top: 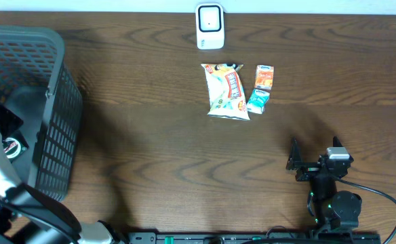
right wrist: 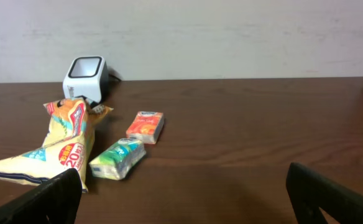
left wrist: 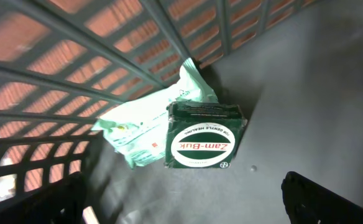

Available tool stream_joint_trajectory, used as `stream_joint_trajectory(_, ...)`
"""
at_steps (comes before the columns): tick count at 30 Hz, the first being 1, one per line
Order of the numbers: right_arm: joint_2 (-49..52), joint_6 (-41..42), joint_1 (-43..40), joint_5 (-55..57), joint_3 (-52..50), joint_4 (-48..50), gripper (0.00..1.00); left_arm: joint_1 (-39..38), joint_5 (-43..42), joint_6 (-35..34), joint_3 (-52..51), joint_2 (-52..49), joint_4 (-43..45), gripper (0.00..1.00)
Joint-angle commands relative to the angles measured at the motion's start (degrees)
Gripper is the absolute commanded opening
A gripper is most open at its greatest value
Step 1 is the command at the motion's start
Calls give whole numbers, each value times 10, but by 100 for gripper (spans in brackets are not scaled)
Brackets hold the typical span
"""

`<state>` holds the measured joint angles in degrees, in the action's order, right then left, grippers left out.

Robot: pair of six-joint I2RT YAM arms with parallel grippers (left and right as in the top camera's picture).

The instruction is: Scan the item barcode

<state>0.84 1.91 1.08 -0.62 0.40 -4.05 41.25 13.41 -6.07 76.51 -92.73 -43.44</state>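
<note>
Inside grey mesh basket point(top: 55, 102) at the tabletop's point(top: 150, 135) left end: left jaws spread wide, gripping nothing, dark fingers point(left wrist: 330, 199) at both lower corners of the wrist view. On the basket floor below them, a green Zam-Buk box point(left wrist: 203, 137) lying flat, label up, touching a pale green pouch point(left wrist: 144, 127) that runs toward the mesh wall.

At the far edge of the tabletop, near centre: white barcode scanner point(top: 210, 26), upright. Just on its near side, a snack bag point(top: 226, 90) lying flat. Right beside the bag, an orange packet point(top: 265, 77), and a teal packet point(top: 258, 101) just nearer.

Right jaws also wide open and empty, low over the near right part of the tabletop, well apart from the three items and facing them.
</note>
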Motion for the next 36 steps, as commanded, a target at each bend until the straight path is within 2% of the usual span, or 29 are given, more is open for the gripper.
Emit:
stream_joint_trajectory(1, -2, 4, -2, 1, -1, -2, 99, 1, 13, -18, -5, -34, 5, 98)
stream_joint_trajectory(8, -2, 4, -2, 1, -1, -2, 99, 0, 43, -18, -6, -78, 37, 98)
stream_joint_trajectory(16, -2, 4, -2, 1, -1, -2, 99, -17, 43, -19, -55, -80, 104, 98)
stream_joint_trajectory(21, -2, 4, -2, 1, -1, -2, 99, -21, 48, -48, -97, -80, 157, 98)
stream_joint_trajectory(26, -2, 4, -2, 1, -1, -2, 99, -21, 98, -47, -99, -80, 165, 98)
stream_joint_trajectory(36, -2, 4, -2, 1, -1, -2, 99, -21, 93, -42, -139, -81, 228, 98)
